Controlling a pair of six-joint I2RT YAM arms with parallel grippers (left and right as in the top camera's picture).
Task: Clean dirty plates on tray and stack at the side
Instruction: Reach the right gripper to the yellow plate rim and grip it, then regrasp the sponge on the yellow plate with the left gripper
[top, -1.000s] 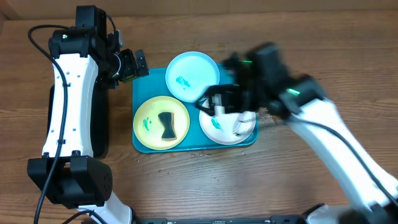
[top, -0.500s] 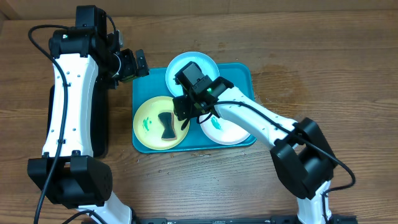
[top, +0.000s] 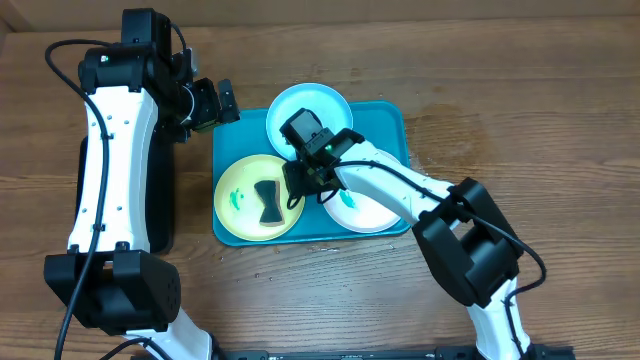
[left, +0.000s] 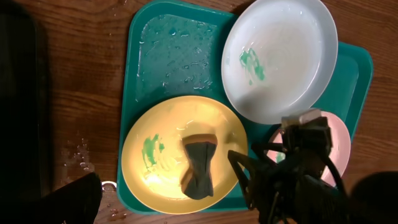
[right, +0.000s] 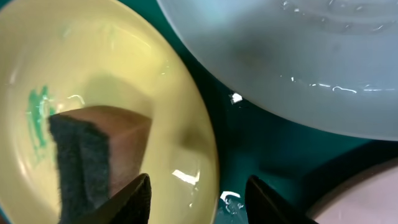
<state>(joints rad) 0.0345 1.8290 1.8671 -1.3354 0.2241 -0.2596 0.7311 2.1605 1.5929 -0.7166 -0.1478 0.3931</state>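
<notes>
Three plates lie on the turquoise tray (top: 388, 124): a light blue one (top: 310, 108) at the back, a yellow-green one (top: 238, 203) front left and a white one (top: 366, 212) front right. A dark sponge (top: 267, 201) rests on the yellow-green plate (right: 118, 68). My right gripper (top: 301, 184) hangs low over that plate's right rim, jaws partly apart, one finger over the plate and one over the tray (right: 264, 146); nothing is pinched. My left gripper (top: 214, 103) stands open, high beyond the tray's back left corner. Green smears show on the yellow-green plate (left: 163, 140) and the light plate (left: 280, 56).
A black tray (top: 160, 215) lies on the wooden table left of the turquoise one, mostly under my left arm. Water drops sit on the tray's bare corner (left: 171, 46) and on the wood beside it. The right arm (left: 298, 171) covers part of the white plate.
My right arm swung left from the white plate to the yellow-green plate's right rim, and its jaws narrowed from wide open. The left arm stayed still.
</notes>
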